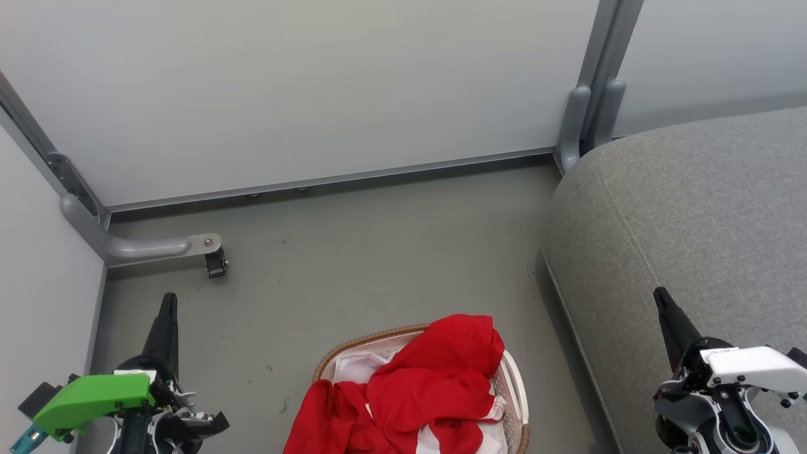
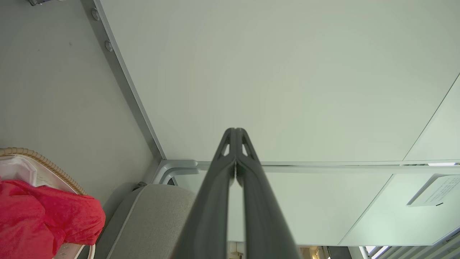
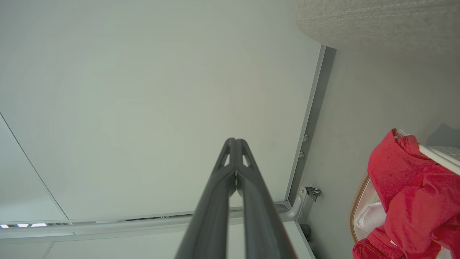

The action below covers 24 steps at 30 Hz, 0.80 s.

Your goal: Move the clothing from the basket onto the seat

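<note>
Floor [image 1: 378, 252]: plain grey-green and scuffed, closed in by pale partition panels [image 1: 315, 82] in grey metal frames.
Corner brace: a curved grey metal foot [image 1: 145, 247] runs out from the left panel corner onto the floor and ends in a small dark caster [image 1: 216, 263].
Upright post [image 1: 589, 120]: a grey metal post stands where two panels meet, just behind the seat's rounded corner.
Seat [image 1: 693, 208]: a large light grey fabric sofa cushion with a stitched seam, on the right of the head view; nothing lies on it.
Basket [image 1: 518, 394]: small, cream-white and perforated, with a brown woven rim. It stands on the floor near the seat's edge, with a strip of floor between them.
Liner [image 1: 356, 366]: white sheet showing at the basket's far left side.
Clothing [image 1: 435, 378]: red garments with white patches, heaped in the basket and spilling over its rim at the lower left of the head view.
Left jaws: the long dark fingers [image 2: 212, 201] meet at the tips and hold nothing. They point up the head view over the floor, left of the basket and apart from it, with a green cover [image 1: 94, 394] behind them.
Right jaws: the fingers [image 3: 212, 208] are pressed together at the tips and hold nothing. They are over the seat's edge, right of the basket, with a white cover [image 1: 753, 366] behind them.
</note>
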Available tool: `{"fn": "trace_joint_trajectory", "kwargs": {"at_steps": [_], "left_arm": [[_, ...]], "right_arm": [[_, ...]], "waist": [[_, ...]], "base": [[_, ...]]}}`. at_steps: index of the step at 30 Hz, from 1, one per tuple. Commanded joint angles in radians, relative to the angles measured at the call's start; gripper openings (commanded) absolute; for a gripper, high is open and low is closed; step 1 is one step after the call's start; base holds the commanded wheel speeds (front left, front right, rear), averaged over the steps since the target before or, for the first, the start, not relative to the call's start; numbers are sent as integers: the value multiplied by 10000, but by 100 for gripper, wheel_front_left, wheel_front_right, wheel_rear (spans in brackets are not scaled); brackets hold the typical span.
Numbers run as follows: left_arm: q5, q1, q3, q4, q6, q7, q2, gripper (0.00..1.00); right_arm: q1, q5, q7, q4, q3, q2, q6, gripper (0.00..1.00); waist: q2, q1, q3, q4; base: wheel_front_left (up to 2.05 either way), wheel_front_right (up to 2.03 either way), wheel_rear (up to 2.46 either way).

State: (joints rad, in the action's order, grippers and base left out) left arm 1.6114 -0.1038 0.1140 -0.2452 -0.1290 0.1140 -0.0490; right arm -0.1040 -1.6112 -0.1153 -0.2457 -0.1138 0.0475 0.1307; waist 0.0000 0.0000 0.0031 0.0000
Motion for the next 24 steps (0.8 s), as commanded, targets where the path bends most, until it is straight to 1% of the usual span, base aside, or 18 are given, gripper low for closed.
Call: {"fn": "trace_joint_trajectory", "kwargs": {"at_steps": [1,24], "left_arm": [[33,-111,14,18,-42,28,-24,0],[32,-111,14,18,-42,28,-24,0]], "right_arm": [[-87,-36,-1,34,-17,57,0,0],[-87,-36,-1,34,-17,57,0,0]], "waist": [[0,0,0,0],[0,0,0,0]], "base": [[0,0,0],[0,0,0]]}}
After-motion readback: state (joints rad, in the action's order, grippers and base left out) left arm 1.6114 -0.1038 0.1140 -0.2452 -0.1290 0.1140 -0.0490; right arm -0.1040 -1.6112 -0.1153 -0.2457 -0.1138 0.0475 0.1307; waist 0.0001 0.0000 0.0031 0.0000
